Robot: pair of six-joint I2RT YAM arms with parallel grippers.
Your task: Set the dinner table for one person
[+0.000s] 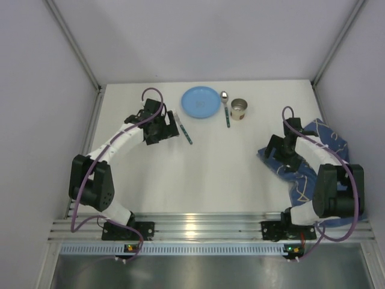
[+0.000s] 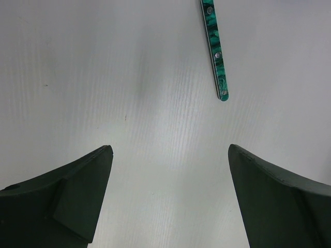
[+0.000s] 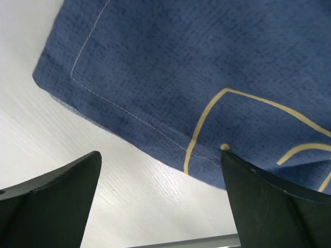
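The white dinner table lies flat inside a pale-walled enclosure, its long axis running left to right, parallel to the ribbed aluminium rail along its near edge, where both arms are bolted. A round blue plate sits toward the far edge, near the middle of the table's width. Left of the plate and a little nearer the rail, the left gripper hangs over bare tabletop, its jaws spread wide and holding nothing; the left wrist view shows only white surface between the two dark fingers. Between that gripper and the plate, a green-handled utensil lies flat on a slant, its metal end toward the far edge and its riveted handle angling toward the rail, apart from the fingers. Just right of the plate, a spoon lies with its bowl toward the far edge and its green handle pointing back toward the rail. A metal cup stands upright just beside the spoon, on the side away from the plate. Well to the right of the plate and nearer the rail, the right gripper hovers at the left edge of a rumpled dark blue cloth with yellow line markings, jaws likewise wide and empty; the right wrist view shows the cloth's stitched hem crossing the white tabletop between the fingers.
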